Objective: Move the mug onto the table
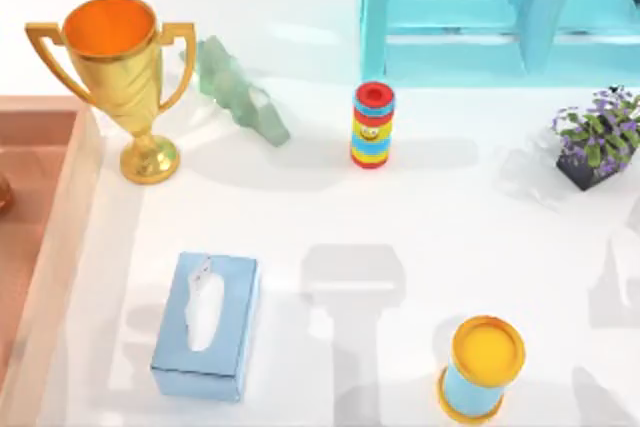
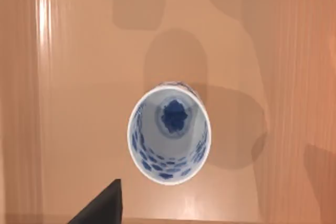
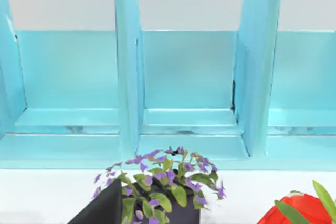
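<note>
Glossy white desk [image 1: 400, 247], with brown wooden raised-rim tray [image 1: 45, 237] at left edge. Small rounded white mug with blue speckled pattern [image 2: 169, 139] standing upright on tray floor, mouth up, seen from directly above by left wrist camera; probably so placed for a descent over the rim. Left jaws: cannot tell whether released or clenched. Right arm facing turquoise shelf [image 3: 189, 77] and purple-flowered potted plant [image 3: 163, 187]; jaws' state also unclear.

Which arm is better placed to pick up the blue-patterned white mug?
Left. Its wrist camera looks straight down into the blue-patterned white mug standing on the brown wooden tray, which lies at the table's left edge. The right wrist camera faces the purple-flowered potted plant and turquoise shelf.
</note>
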Robot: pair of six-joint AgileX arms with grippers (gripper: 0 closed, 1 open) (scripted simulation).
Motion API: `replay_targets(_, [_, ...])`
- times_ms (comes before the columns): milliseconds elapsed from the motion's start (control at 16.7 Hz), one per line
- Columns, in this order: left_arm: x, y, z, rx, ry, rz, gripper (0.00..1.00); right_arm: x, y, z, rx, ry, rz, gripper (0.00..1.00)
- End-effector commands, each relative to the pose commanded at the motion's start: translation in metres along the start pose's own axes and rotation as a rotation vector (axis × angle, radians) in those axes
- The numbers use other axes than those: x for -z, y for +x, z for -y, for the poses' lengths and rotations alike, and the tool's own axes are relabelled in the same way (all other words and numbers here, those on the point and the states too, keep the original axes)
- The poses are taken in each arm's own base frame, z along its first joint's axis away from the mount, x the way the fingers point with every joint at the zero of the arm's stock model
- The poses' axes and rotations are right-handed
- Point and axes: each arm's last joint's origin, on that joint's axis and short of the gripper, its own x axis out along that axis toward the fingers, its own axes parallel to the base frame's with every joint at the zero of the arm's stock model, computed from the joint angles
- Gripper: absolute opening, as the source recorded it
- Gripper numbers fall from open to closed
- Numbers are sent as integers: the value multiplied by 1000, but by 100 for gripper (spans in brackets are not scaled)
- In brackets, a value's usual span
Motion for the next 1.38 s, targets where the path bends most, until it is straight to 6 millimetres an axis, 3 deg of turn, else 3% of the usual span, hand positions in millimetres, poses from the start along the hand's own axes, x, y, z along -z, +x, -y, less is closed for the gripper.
replay_targets(300, [-33, 17, -22, 57, 0, -247, 100, 0, 0, 0, 0, 0, 0, 100])
replay_targets(780, [-36, 24, -24, 66, 1, -278, 100, 0, 0, 0, 0, 0, 0, 100])
replay_targets(1260, [-16, 103, -21, 62, -1, -267, 100, 0, 0, 0, 0, 0, 0, 100])
replay_targets(1380, [-10, 114, -19, 65, -1, -275, 100, 0, 0, 0, 0, 0, 0, 100])
